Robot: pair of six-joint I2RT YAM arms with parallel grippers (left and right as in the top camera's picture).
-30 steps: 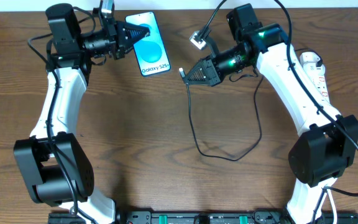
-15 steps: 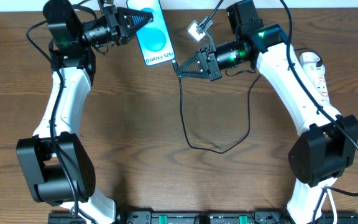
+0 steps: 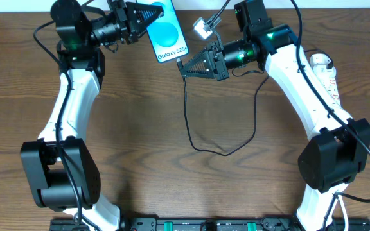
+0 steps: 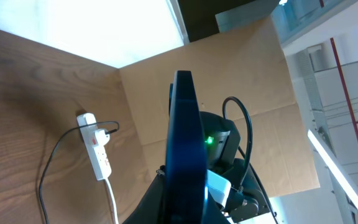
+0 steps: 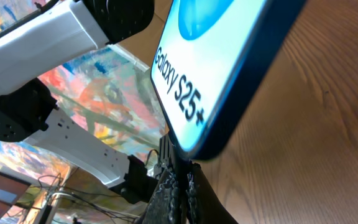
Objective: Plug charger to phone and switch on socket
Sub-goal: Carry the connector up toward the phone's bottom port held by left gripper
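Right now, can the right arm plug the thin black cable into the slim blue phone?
Probably yes: the right gripper holds the thin black cable beside the bare bottom edge of the slim blue phone, which the left gripper grips.

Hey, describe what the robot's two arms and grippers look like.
The left arm and right arm both have white shell links joined by bulky black joint housings, with thin black cables running alongside. Green indicator lights glow near the right arm's wrist. The left gripper and right gripper are black, with tapered, triangular latticed fingers.
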